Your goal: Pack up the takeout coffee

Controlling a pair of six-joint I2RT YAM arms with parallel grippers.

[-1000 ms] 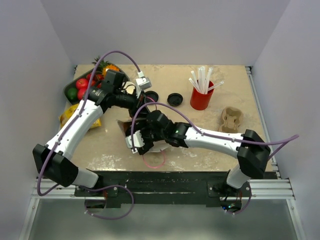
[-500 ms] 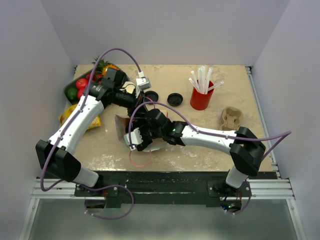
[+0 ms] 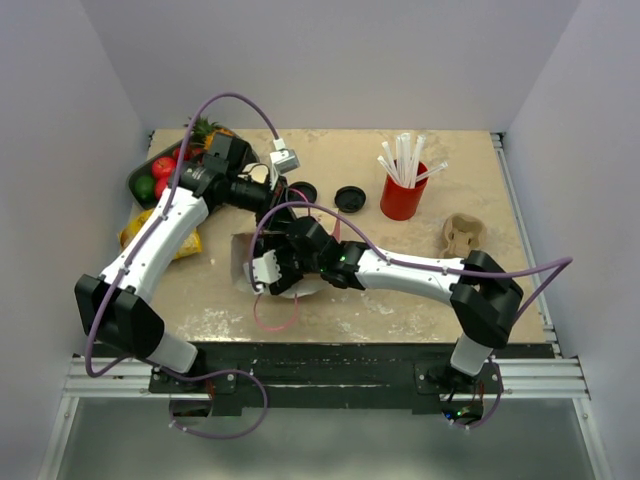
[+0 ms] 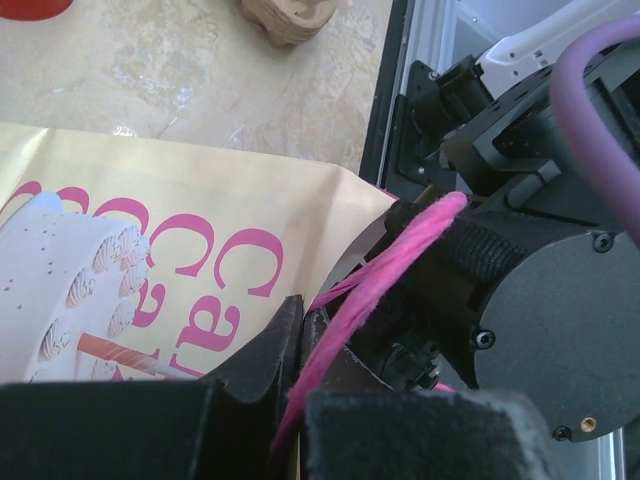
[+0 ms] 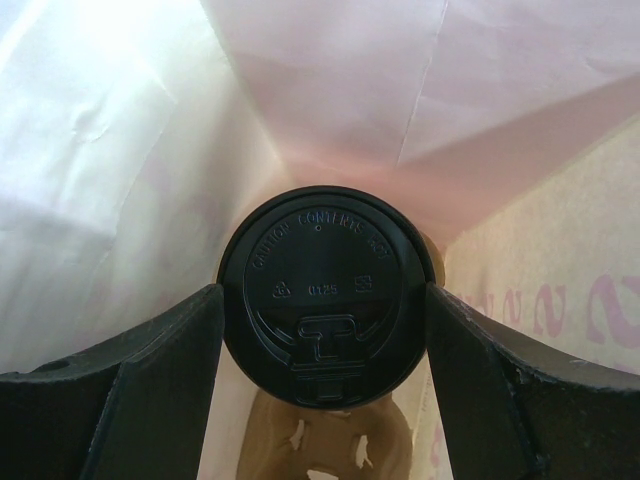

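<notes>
**A:** Lowering the takeout coffee [image 5: 325, 295] into the paper bag [image 3: 243, 260] is judged to be the step in hand. From above, the bag is seen standing mid-worktop [image 3: 420, 300] with the right arm's tip inside its mouth. The cup is hidden in this view.

**B:** And what is shown at the left wrist?

**A:** The left end effector [image 4: 300, 400] is clamped tight on the bag's pink handle [image 4: 390, 270], so the mouth is held open.

**B:** And at the right wrist?

**A:** The lidded cup is gripped between the widely spread fingers of the right end effector [image 5: 325, 300], deep inside the bag. A cardboard carrier [image 5: 330, 440] is seen just beyond it. Whether the cup is seated cannot be told. Next, seating it in a well is called for, then release.
</notes>
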